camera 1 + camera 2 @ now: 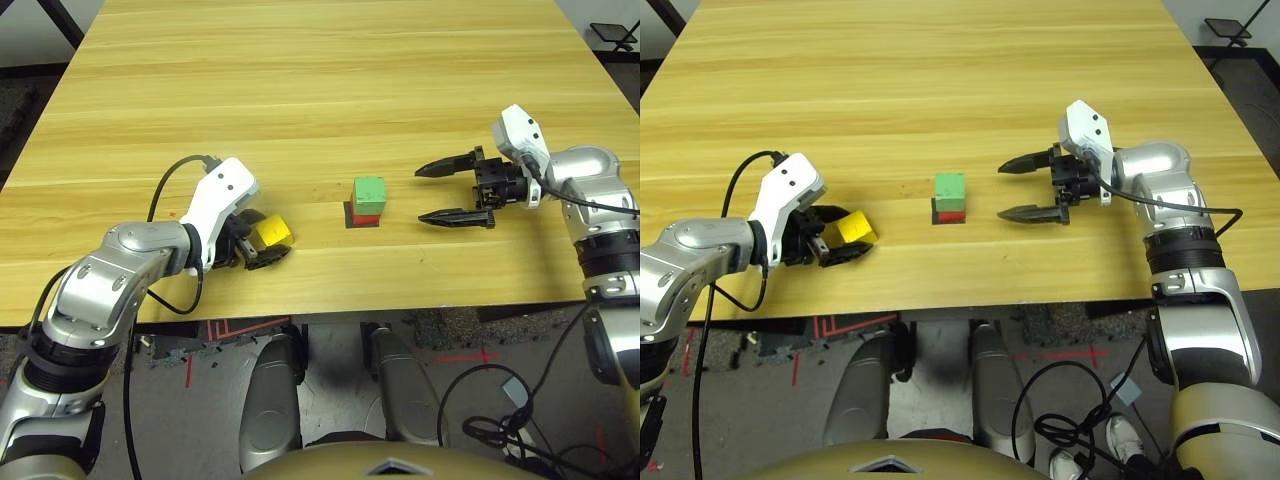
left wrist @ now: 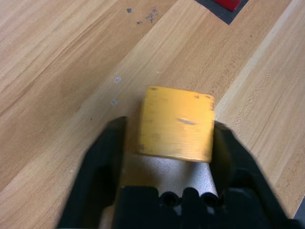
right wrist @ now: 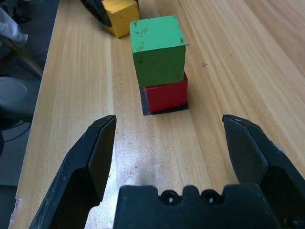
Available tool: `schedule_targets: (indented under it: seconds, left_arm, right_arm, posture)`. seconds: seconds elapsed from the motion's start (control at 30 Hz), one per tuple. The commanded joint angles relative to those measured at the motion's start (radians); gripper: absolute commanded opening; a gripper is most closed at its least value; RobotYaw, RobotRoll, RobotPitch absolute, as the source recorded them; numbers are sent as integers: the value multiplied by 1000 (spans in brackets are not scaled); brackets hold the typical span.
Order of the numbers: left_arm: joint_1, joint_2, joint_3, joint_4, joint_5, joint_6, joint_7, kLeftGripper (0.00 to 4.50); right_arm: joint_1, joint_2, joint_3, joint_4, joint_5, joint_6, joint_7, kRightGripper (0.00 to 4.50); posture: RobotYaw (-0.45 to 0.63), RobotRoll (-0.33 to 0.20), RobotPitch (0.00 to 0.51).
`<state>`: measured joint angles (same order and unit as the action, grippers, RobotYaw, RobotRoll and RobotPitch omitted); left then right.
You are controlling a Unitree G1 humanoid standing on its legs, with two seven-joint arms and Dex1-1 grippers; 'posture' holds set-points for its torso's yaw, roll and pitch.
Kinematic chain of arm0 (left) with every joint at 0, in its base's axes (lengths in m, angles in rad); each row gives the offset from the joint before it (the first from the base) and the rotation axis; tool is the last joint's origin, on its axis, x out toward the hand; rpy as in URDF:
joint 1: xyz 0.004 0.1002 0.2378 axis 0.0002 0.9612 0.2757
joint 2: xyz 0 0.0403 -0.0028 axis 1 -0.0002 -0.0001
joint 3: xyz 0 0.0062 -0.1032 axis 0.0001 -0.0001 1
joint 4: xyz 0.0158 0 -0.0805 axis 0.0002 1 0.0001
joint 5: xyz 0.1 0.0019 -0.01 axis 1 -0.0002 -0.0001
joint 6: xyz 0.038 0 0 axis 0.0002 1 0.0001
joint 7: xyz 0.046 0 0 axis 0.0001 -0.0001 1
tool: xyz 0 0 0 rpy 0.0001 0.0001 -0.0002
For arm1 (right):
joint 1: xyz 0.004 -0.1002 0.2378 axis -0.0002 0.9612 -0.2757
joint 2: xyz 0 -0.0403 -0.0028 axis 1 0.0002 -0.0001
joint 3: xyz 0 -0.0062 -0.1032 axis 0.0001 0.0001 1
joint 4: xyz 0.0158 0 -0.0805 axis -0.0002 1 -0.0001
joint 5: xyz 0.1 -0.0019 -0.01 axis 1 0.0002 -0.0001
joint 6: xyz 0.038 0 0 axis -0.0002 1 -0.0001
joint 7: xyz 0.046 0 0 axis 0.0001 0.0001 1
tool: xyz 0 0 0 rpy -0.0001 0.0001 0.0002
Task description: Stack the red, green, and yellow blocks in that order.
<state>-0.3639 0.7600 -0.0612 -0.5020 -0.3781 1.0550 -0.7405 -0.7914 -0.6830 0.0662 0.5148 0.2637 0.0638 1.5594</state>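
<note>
Head views: on the wooden table, the green block sits on the red block, which rests on a flat black patch. The left pincer is closing around the yellow block well to the stack's left.

Left wrist view: both fingers close in on the yellow block's sides.

Right wrist view: the right pincer is spread wide, facing the stack.

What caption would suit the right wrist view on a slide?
Open right gripper faces a green block stacked on a red block, yellow block beyond.
</note>
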Motion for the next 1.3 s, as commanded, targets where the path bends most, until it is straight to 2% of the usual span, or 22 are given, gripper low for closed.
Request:
schedule_targets:
  seconds: [0.03,0.17,0.3,0.5,0.77,0.93,1.3]
  left_arm:
    - [-67,-8,0,-6,-26,-2,-2,2056]
    - [-227,-12,-20,39,-77,-33,-76,2056]
    - [-386,-2,-89,112,-101,-70,-192,2056]
    - [-551,-14,-258,255,-54,-188,-387,2056]
    - [-673,-101,-348,419,38,-293,-448,2056]
    - [-718,-126,-371,501,97,-343,-478,2056]
    - [-767,-199,-383,540,150,-334,-507,2056]
  right_arm:
    - [5,-8,-1,-1,-1,-4,3,4500]
    - [14,-12,-2,-2,-2,-3,0,4500]
    - [27,-19,-5,-7,-1,0,-2,4500]
    - [63,-33,-14,-37,4,16,-19,4500]
    - [130,-62,-40,-107,22,48,-57,4500]
    - [169,-77,-58,-150,31,69,-79,4500]
    - [195,-84,-63,-162,40,69,-107,4500]
  posture:
    - [154,48,250]
    - [153,51,246]
    - [145,53,244]
    - [104,56,236]
    - [46,58,230]
    - [21,62,225]
    - [12,76,222]
